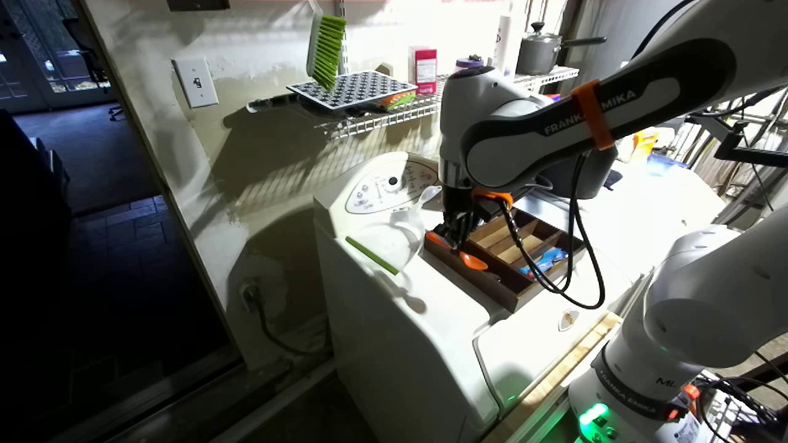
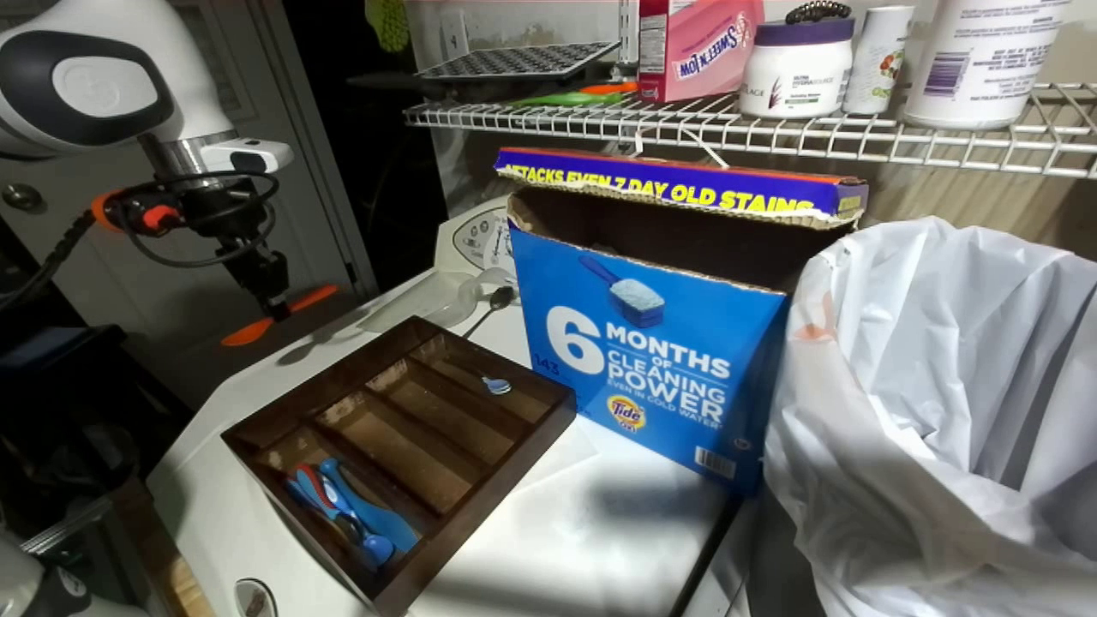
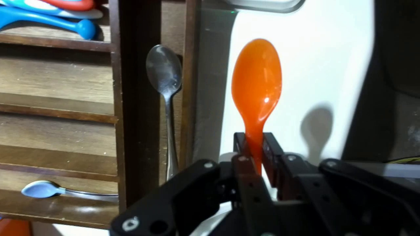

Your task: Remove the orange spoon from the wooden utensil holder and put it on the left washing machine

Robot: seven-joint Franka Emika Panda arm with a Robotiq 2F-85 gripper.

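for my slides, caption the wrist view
Tool holding the orange spoon above the washing machine, clear of the wooden utensil holder.

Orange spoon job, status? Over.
Gripper shut on orange spoon. Above left washing machine, out of wooden utensil holder. Green-edged plastic piece nearby, possibly in the way.

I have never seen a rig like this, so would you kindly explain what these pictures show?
This is a robot arm. Two pictures are taken from outside it; the third is taken from its wrist, looking past its gripper, which is closed on an orange spoon. The spoon is held in the air, casting a shadow on a white washing machine. On that machine sits a wooden utensil holder, containing blue utensils and a metal spoon. A blue Tide box stands beside the holder.
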